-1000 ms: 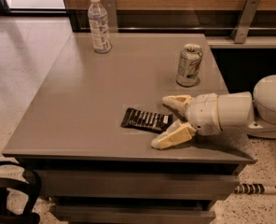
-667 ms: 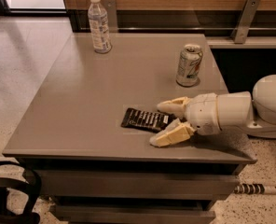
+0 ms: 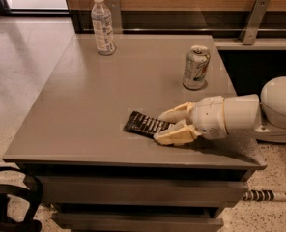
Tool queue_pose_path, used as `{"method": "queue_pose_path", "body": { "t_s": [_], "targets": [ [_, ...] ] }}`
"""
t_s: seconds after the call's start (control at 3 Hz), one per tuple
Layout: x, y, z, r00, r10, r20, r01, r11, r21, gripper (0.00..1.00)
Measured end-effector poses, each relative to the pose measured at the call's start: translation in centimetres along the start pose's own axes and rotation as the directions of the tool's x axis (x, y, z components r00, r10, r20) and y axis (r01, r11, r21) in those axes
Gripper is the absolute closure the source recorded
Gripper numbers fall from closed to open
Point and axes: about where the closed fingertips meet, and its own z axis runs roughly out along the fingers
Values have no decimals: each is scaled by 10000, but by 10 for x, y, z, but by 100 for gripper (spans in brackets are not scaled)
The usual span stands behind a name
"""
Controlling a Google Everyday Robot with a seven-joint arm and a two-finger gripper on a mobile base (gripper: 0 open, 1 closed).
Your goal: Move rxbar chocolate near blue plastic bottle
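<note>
The rxbar chocolate (image 3: 142, 124), a flat black bar with white lettering, lies on the grey table (image 3: 99, 95) near its front edge. My gripper (image 3: 158, 127) reaches in from the right, low over the table. Its two cream fingers (image 3: 174, 113) have closed against the right end of the bar, one on each long side. The bar still lies flat on the table. The blue plastic bottle (image 3: 103, 25), clear with a white cap and pale label, stands upright at the table's far left corner, well away from the bar and gripper.
A silver soda can (image 3: 196, 67) stands upright at the back right, just behind my arm (image 3: 239, 115). A wood-panelled wall with metal brackets (image 3: 251, 19) runs behind the table. A black chair part (image 3: 12, 202) sits at the lower left, by the table's front.
My gripper has slid left over the bar's right end, and its fingers have drawn together from a wide gap to the bar's width. Bottle and can have not moved.
</note>
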Motion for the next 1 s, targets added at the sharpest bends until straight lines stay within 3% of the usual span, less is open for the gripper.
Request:
{"method": "queue_pose_path", "body": {
  "t_s": [0.67,1.0],
  "targets": [
    [-1,0,1,10000,-11,0,11,10000,-12,100],
    [-12,-1,-15,9991,-78,-417,84,9999,148,100]
  ]
}}
